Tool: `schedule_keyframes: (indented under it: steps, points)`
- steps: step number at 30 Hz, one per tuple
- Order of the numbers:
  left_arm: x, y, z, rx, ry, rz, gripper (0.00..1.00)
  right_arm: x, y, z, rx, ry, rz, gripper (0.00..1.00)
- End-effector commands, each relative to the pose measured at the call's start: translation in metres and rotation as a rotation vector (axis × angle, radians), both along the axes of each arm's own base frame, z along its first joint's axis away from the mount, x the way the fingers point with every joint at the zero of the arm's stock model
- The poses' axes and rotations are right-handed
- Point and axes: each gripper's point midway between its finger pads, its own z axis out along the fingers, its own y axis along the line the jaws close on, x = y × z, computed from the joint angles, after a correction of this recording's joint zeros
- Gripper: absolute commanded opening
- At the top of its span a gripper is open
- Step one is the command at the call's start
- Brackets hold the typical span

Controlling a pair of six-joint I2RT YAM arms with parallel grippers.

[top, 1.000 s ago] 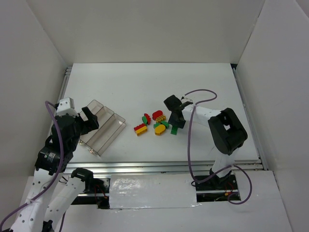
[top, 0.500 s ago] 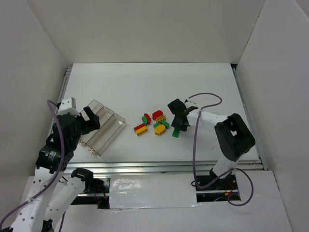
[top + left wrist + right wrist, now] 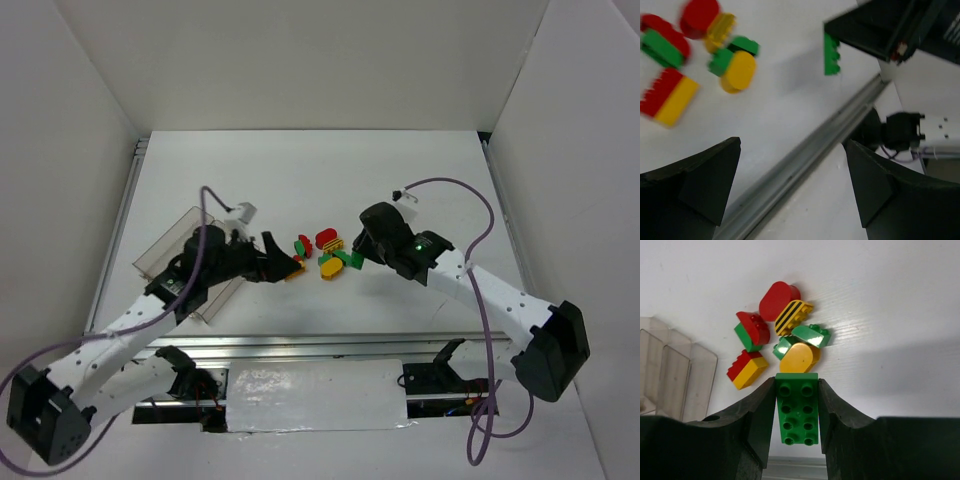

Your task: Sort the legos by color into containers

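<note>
Both arms have moved since a second ago: the left arm has left the tray's side and now reaches toward the middle of the white table [image 3: 300, 170]. The right arm has stretched out above the table with its catch.

The right gripper [image 3: 797, 385] is clamped on a green two-by-four brick [image 3: 797, 415], one finger on each long side, studs facing the wrist camera. The brick hangs just beside the right of the pile. The left gripper [image 3: 792, 147] stands wide open and holds nothing, at the pile's left.

The pile lies mid-table:
- a red-and-yellow brick [image 3: 747, 370]
- a red-and-green rounded piece [image 3: 752, 330]
- a red rounded piece [image 3: 776, 300]
- a yellow brick with black stripes [image 3: 792, 316]
- a green wedge [image 3: 812, 335]
- a yellow rounded piece [image 3: 800, 359]

The clear three-compartment tray [image 3: 160, 255] lies toward the table's left edge, partly under the left arm, with no brick visible inside.

Plain white walls [image 3: 300, 60] enclose the table on three sides. An aluminium rail [image 3: 330, 345] runs along the near edge.
</note>
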Motion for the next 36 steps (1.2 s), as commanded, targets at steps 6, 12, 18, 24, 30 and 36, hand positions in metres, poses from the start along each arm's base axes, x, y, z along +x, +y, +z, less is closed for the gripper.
schedule_keyframes:
  steps: [6, 12, 18, 24, 30, 36]
  points:
    - [-0.025, -0.101, 0.041, -0.158, -0.111, -0.217, 1.00, -0.016, 0.016, 0.047, 0.044, -0.087, 0.026, 0.00]
    - [-0.013, -0.112, 0.035, -0.136, -0.118, -0.193, 0.88, -0.034, 0.041, 0.049, 0.083, -0.086, 0.094, 0.00]
    - [-0.007, -0.117, 0.029, -0.117, -0.110, -0.187, 0.80, -0.047, 0.057, 0.065, 0.133, -0.121, 0.134, 0.00]
    - [-0.011, -0.120, 0.030, -0.136, -0.107, -0.215, 0.67, -0.048, 0.063, 0.076, 0.166, -0.148, 0.139, 0.00]
    - [-0.017, -0.125, 0.030, -0.153, -0.096, -0.259, 0.58, -0.045, 0.065, 0.083, 0.171, -0.163, 0.127, 0.00]
    - [-0.020, -0.127, 0.029, -0.148, -0.094, -0.283, 0.18, -0.045, 0.070, 0.090, 0.194, -0.171, 0.141, 0.00]
